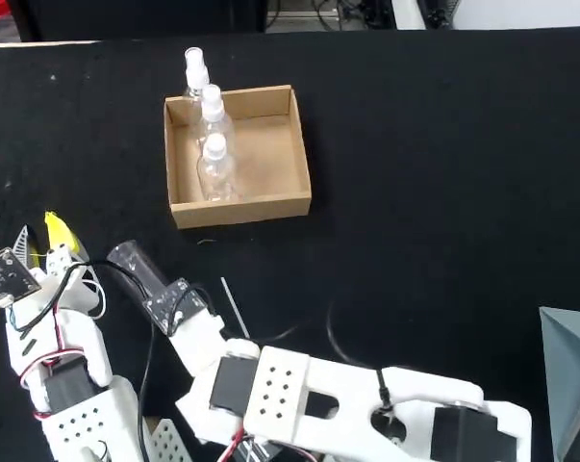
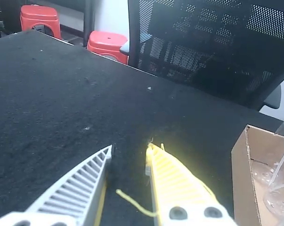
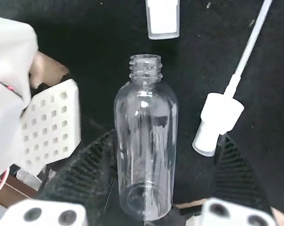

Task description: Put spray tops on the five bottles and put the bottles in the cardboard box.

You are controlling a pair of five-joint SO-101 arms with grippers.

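Black tabletop, cardboard box partly filled, one bottle uncapped.

The black tabletop (image 1: 443,144) carries the cardboard box (image 1: 299,144); a mesh chair (image 2: 203,37) and red stools (image 2: 38,19) stand past the tabletop's edge. Capped bottles (image 1: 215,164) stand inside the box, with another at its far corner. In front of the box an open bottle (image 3: 144,141) lies between the widely spread fingers of the right tool (image 3: 165,141), and a spray top (image 3: 219,120) lies just beside it. The left tool (image 2: 129,150), also in front of the box, is nearly closed over bare tabletop.
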